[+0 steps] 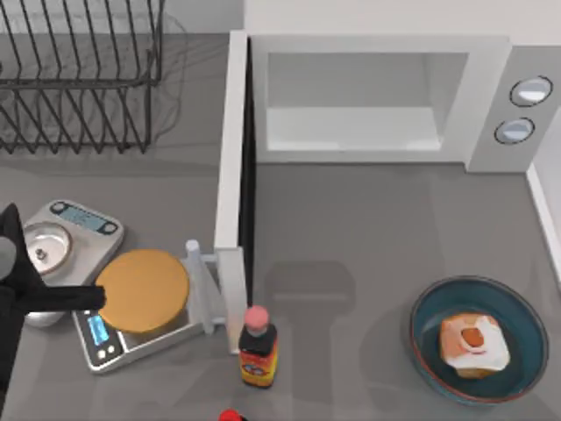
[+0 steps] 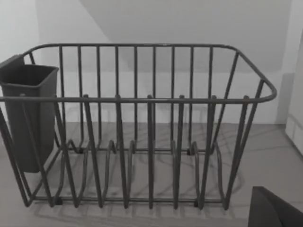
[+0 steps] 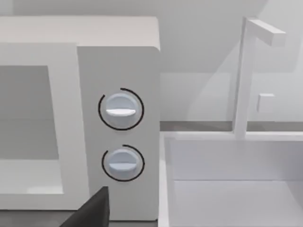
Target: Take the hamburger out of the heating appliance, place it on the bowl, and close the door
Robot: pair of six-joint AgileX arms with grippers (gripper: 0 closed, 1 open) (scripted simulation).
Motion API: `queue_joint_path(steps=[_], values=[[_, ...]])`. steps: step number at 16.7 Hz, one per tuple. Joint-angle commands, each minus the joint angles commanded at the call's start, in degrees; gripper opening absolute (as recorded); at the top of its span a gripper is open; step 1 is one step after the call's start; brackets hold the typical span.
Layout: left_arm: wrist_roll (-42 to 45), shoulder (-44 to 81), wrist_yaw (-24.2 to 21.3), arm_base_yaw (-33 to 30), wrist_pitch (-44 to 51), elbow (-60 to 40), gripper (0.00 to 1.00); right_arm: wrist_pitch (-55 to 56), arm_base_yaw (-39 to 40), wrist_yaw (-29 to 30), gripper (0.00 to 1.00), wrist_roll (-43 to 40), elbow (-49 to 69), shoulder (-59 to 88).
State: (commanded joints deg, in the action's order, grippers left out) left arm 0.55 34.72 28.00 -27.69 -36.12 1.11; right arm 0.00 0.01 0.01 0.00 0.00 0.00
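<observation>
2 arms belonged to this table, and the left arm (image 1: 17,298) stood at the left edge of the top view, dark and reaching toward the scales; whether its claw was open or closed, I cannot tell. At the upper left sat a wire dish rack (image 1: 83,79), which the left wrist view faced with a dark cup (image 2: 28,113) hung on its side. Below it lay a small metal pan (image 1: 44,246) and silver scales (image 1: 114,338) carrying a flat orange-tan disc (image 1: 142,290). The door (image 1: 231,175) stood swung wide open, its bar handle (image 1: 203,285) just beside the disc. A sauce bottle (image 1: 258,346) stood upright near the door's free end. The heating appliance (image 1: 377,96) filled the upper centre, its cavity bare, 2 dials (image 3: 120,109) on its right panel. At the lower right, the hamburger (image 1: 473,344) rested inside the bowl (image 1: 517,307).
</observation>
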Motion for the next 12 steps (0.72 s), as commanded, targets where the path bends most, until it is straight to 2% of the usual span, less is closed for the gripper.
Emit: queue_joint_path(steps=[8, 12], values=[[-0.3, 2.7, -0.4, 0.1, -0.5, -1.7, 0.0, 0.0, 0.0, 0.0, 1.0, 0.0, 0.0, 0.0], [-3.9, 7.4, -0.4, -1.6, 8.2, -8.3, 0.0, 0.0, 0.0, 0.0, 1.0, 0.0, 0.0, 0.0]])
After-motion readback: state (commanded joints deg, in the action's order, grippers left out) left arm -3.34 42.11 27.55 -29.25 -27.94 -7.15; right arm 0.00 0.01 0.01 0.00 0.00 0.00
